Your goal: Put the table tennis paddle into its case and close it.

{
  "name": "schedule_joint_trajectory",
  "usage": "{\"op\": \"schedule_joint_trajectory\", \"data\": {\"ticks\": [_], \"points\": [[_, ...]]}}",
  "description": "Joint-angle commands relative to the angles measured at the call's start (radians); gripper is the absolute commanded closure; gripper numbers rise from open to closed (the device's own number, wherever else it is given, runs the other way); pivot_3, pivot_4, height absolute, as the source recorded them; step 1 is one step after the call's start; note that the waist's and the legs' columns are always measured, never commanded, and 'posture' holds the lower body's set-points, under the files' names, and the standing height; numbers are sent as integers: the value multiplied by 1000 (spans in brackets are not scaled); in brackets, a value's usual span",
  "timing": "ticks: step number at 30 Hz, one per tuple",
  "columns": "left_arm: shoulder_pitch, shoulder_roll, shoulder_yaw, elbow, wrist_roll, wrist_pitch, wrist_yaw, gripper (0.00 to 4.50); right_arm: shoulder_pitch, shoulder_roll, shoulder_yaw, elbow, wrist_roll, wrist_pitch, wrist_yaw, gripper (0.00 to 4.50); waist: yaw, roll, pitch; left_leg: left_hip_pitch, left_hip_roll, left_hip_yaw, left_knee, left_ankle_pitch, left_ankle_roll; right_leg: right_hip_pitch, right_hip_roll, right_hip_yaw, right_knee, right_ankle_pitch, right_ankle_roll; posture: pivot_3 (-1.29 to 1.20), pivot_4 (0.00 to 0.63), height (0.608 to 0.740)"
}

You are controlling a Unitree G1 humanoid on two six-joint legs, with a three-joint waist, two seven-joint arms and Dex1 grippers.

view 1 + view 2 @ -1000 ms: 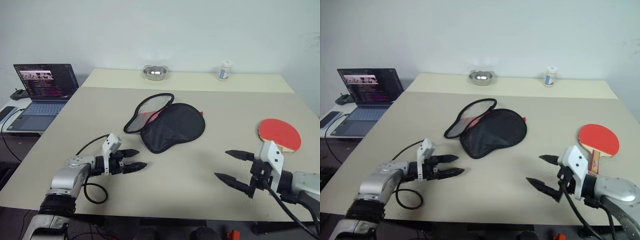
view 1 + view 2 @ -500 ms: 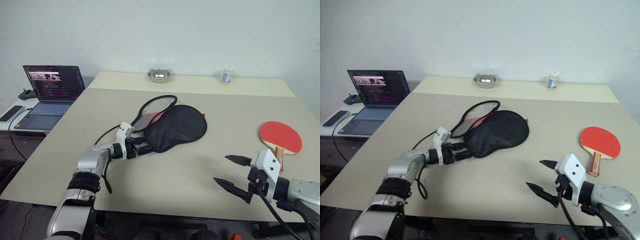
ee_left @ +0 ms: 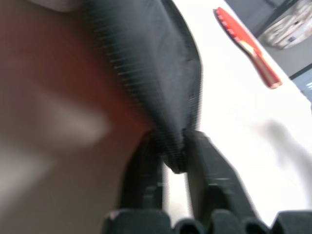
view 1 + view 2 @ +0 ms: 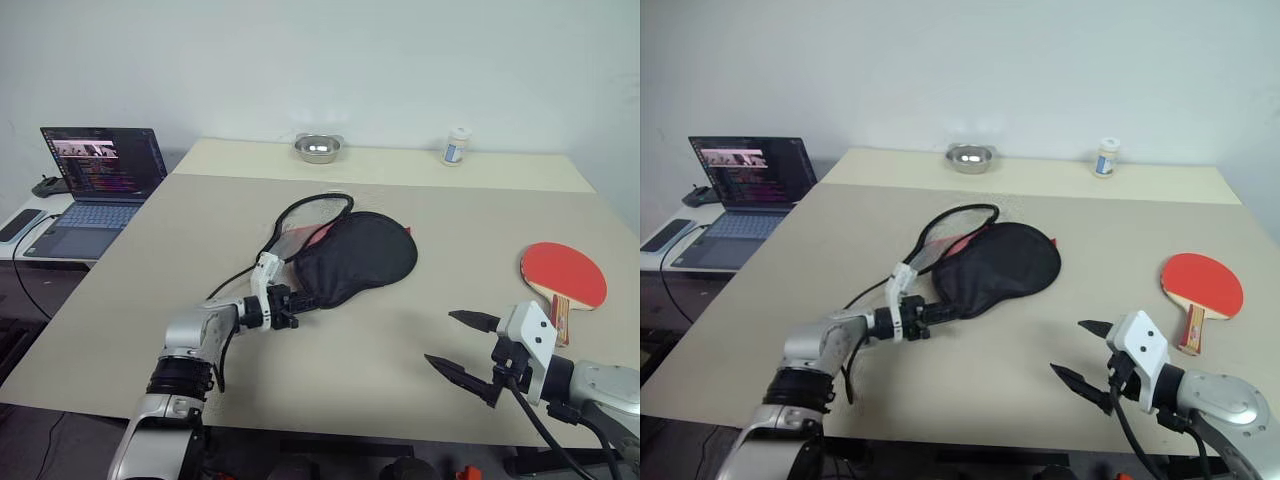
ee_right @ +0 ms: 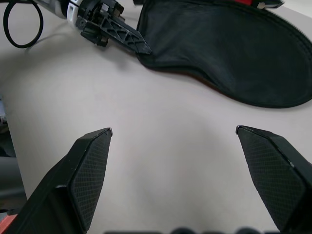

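Case point(image 4: 355, 258) edge pinched, paddle not yet picked up.
Left end effector point(image 3: 171, 161) is clamped on the case's near rim, flap open toward the back; right end effector point(image 4: 462, 345) hangs spread wide over bare surface point(image 4: 200, 230). Table tennis paddle point(image 4: 563, 274) lies well right of the case. Next: right arm reaches for the paddle handle while left holds the case.

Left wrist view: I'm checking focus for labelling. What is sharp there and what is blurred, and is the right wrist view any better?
Left wrist view: the case edge pinched in the left tool is soft, its near red side a smear, and the paddle is slightly blurred. Right wrist view: crisp, with the right tool's fingertips showing their texture, and soft shadows.
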Motion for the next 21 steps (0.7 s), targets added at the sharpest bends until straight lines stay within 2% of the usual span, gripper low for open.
{"op": "schedule_joint_trajectory", "data": {"ticks": [1, 14, 20, 21], "points": [[4, -39, 2, -56, -30, 11, 23, 4474, -5, -6, -39, -17, 2, -20, 5, 0, 0, 0, 0, 0, 0, 0, 0, 0, 0, 0, 0, 0, 0, 0, 0, 0, 150, 740], [-64, -270, -46, 67, -9, -41, 78, 4474, 10, -54, -119, -6, 6, -10, 48, 0, 2, -1, 1, -4, 0, -1, 0, 0, 0, -1, 0, -2, -3, 0, 0, 0, 150, 740], [-57, -299, -92, 85, 30, -105, 62, 4474, 4, -69, -156, 19, 5, -12, 61, 0, 2, -1, 1, -9, 0, -7, 0, 0, 0, 0, 0, -8, -10, 1, 0, 0, 150, 740], [-56, -296, -97, 88, 39, -121, 63, 4237, -2, -64, -158, 23, 12, -7, 57, 0, 2, -1, 1, -10, 0, -8, 0, 0, 0, 0, 0, -9, -10, 1, 0, 0, 150, 740]]}}
